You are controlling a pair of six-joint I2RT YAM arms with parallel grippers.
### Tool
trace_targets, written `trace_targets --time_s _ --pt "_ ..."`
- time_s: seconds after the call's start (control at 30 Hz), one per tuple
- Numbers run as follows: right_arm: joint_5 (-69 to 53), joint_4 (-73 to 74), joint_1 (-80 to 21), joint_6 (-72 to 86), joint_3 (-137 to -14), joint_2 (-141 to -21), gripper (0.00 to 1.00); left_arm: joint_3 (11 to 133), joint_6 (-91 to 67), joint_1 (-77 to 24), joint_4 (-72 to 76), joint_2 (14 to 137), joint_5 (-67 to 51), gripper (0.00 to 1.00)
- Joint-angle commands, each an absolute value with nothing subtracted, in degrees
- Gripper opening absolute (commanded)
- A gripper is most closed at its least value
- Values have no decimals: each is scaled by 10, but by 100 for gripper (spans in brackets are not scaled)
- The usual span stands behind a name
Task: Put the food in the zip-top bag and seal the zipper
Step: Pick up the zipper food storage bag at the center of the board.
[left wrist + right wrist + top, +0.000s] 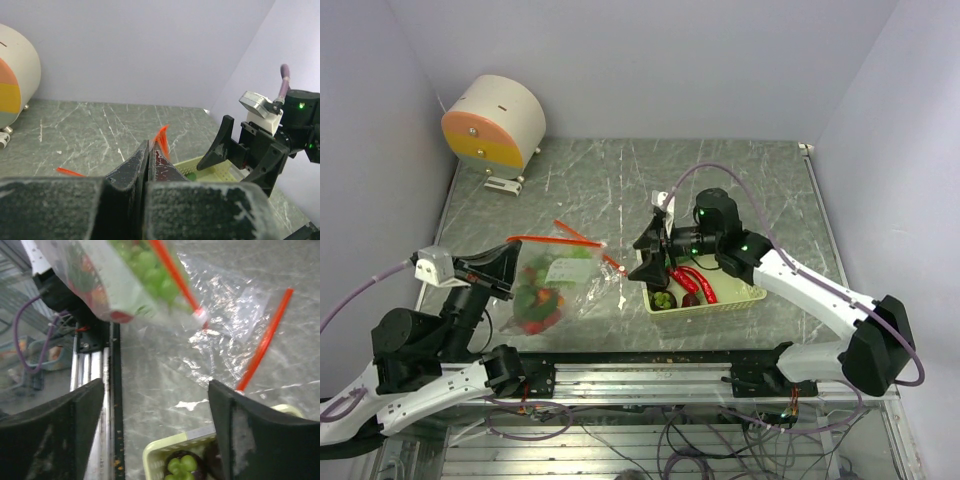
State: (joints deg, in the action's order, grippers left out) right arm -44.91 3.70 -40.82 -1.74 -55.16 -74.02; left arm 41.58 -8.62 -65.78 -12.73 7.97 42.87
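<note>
Grey-green marbled worktop [620, 180] carries all items.

Zip-top bag [582, 292] — clear, crinkled — lies left of centre, with its left mouth corner at the left claw [508, 262]. The pale green basket [745, 294] sits to the right of the bag, not touching it.

Left claw: fingers pressed together, pinching the zipper [555, 239], the orange-red strip along the bag's mouth.

Right claw [650, 252]: fingers spread wide, holding nothing. It hangs over the basket's left end — between basket and bag — and the zipper's free end lies just beside it.

Food [535, 305]: green and red pieces sit inside the bag, near the left claw. Red chili peppers [698, 283] and dark purple mangosteens lie in the basket, below the right claw.
</note>
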Motion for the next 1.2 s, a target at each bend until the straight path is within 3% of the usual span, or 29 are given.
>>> trace_targets --time_s 0.0,0.13,0.27,0.47,0.77,0.93,1.17 --pt "-400 -37 -404 64 -549 -715 98 415 -73 -655 -33 93 456 7" --pt "-292 -49 -403 123 -557 -692 100 396 -38 -655 41 132 485 7" --pt "-203 -6 -402 141 -585 -724 100 380 26 -655 151 203 585 7" --pt "-210 31 -400 131 -649 -831 94 336 223 -655 456 296 711 7" --pt "-224 36 -403 122 -729 -983 81 260 483 -653 834 389 752 7" --pt "-198 62 -424 111 -791 -1084 76 270 489 -653 827 395 743 7" --pt "-117 83 -453 109 -848 -1190 76 330 394 -653 607 373 729 7"
